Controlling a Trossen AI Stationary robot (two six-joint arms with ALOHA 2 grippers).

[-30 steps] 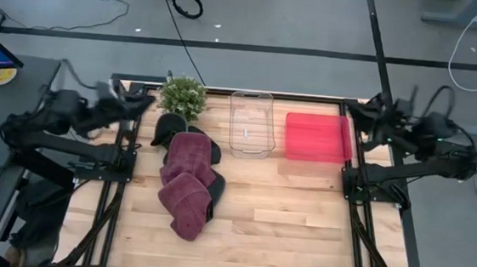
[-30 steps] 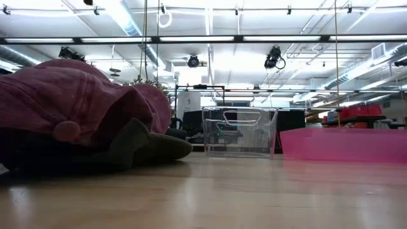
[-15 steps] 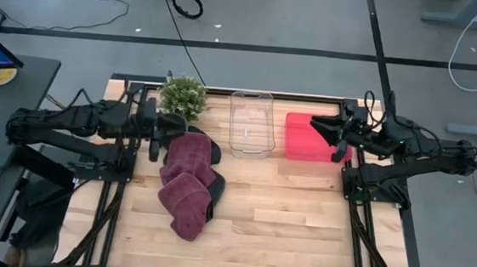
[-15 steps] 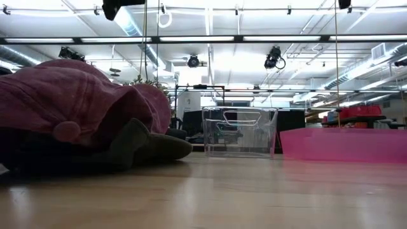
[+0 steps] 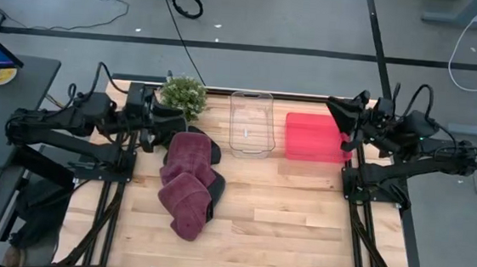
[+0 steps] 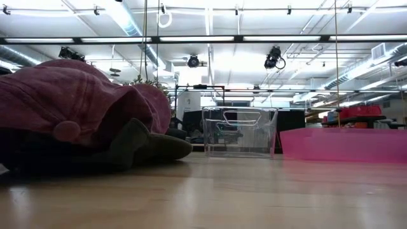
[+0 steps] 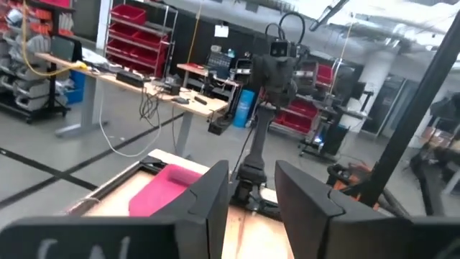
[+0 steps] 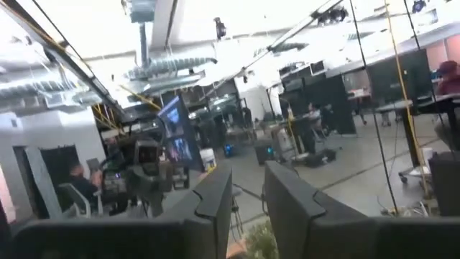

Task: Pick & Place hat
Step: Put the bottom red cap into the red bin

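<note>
Two maroon hats lie in a pile with dark hats on the left half of the wooden table; they fill the left of the low view, a dark brim resting on the tabletop. My left gripper is open, raised above the pile's far left end, pointing level toward the table's right side. My right gripper is open, raised over the red bin's far right corner, pointing toward the table's left side. Neither shows in the low view.
A potted plant stands at the far edge beside the hats. A clear plastic bin and a red bin stand at the far middle and far right. Bare wood spreads over the near right.
Both arms have swung from their rest places at the table's far corners in toward the table's middle, then drawn slightly back and up; half a second ago they showed at the low view's top edge, now they do not. The hats have stayed still.
</note>
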